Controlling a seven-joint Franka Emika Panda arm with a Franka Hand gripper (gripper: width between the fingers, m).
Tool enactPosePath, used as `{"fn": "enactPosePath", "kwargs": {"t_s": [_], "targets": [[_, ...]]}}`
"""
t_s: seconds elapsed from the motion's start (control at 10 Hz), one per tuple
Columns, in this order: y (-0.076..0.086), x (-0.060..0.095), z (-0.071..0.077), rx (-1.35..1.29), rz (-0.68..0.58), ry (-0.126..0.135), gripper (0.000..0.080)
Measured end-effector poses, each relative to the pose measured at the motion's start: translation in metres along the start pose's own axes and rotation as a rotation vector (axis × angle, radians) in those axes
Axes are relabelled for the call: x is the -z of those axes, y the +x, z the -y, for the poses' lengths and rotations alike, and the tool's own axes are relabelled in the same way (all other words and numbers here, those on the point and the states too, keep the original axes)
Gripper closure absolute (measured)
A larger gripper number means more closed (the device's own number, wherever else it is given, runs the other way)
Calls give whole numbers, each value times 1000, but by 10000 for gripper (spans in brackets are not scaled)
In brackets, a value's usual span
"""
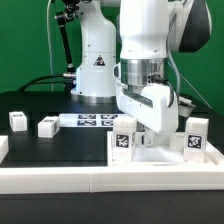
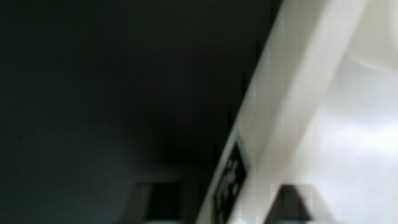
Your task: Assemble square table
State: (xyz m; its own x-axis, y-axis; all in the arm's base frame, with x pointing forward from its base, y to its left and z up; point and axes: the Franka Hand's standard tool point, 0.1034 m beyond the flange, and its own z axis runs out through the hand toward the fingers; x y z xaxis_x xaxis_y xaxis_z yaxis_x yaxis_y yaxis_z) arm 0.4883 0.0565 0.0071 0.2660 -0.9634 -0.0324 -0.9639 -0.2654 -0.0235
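The square table's white slab lies at the exterior view's lower right. My gripper hangs low over its far edge, left of the middle. In the wrist view the slab fills one side, and its edge carries a black-and-white tag. My gripper is open and straddles that edge, one fingertip over the dark table, the other over the slab. It holds nothing. Two short white tagged legs lie at the left. Two more tagged white pieces stand on the slab.
The marker board lies flat in the middle, in front of the arm's base. A long white border rail runs along the front edge. The table top is black.
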Motion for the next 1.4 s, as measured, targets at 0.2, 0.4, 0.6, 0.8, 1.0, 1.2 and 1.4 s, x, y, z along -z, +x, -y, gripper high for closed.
{"fn": "enactPosePath", "kwargs": {"t_s": [0.2,0.4,0.6,0.8,1.0,1.2,1.4], "targets": [[4,0,0,-17,-1,2,705],[5,0,-1,-19,-2,3,707],[5,0,-1,-20,-2,3,707],[6,1,-1,-20,-3,3,708],[22,2,-12,98,-7,-11,708],[49,3,-25,219,-14,-22,713],[54,3,-27,317,-14,-25,716]]}}
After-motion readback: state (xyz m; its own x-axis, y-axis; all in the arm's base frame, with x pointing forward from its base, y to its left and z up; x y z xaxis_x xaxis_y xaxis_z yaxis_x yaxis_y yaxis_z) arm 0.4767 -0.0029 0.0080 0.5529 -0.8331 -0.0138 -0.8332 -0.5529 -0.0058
